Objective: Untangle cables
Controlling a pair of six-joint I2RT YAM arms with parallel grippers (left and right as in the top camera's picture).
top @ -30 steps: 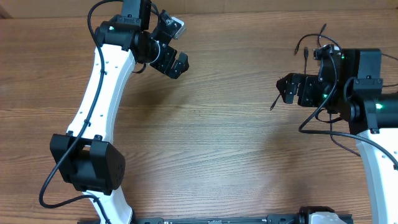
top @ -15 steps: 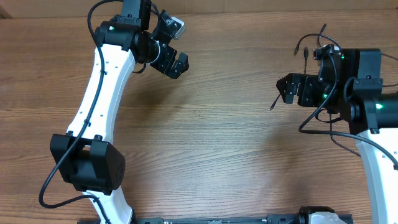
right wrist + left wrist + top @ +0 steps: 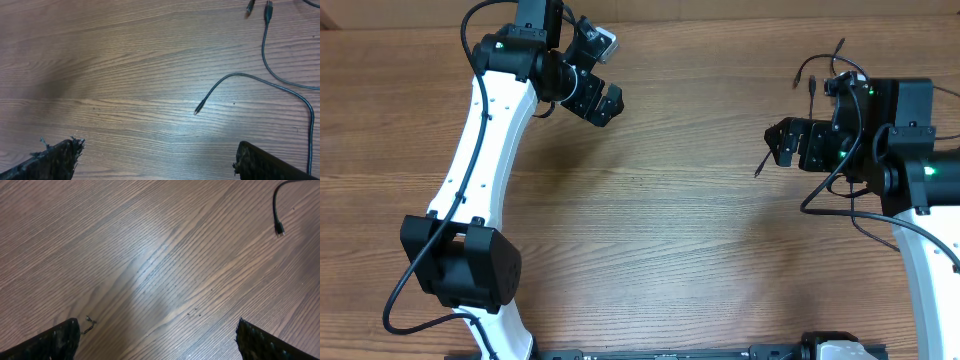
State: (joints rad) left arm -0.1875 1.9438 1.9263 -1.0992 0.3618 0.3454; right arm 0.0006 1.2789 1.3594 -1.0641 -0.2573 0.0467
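Thin black cables lie on the wooden table near the right arm. In the overhead view, one loose strand end [image 3: 760,165] lies just left of my right gripper [image 3: 783,143], and more strands [image 3: 812,76] curl behind it. In the right wrist view, a strand with a small plug tip [image 3: 199,110] curves away to the right, and two plug ends [image 3: 268,8] lie at the top. My right gripper [image 3: 157,152] is open and empty above a cable. My left gripper [image 3: 607,105] is open and empty a little left of centre. Its view [image 3: 157,332] shows one distant cable end [image 3: 279,228].
The wooden table [image 3: 650,220] spans the whole view. Thicker black wires [image 3: 840,190] hang on the right arm. The white left arm [image 3: 485,140] reaches from the front edge to the back. A small frayed fibre [image 3: 90,323] sticks out by the left finger.
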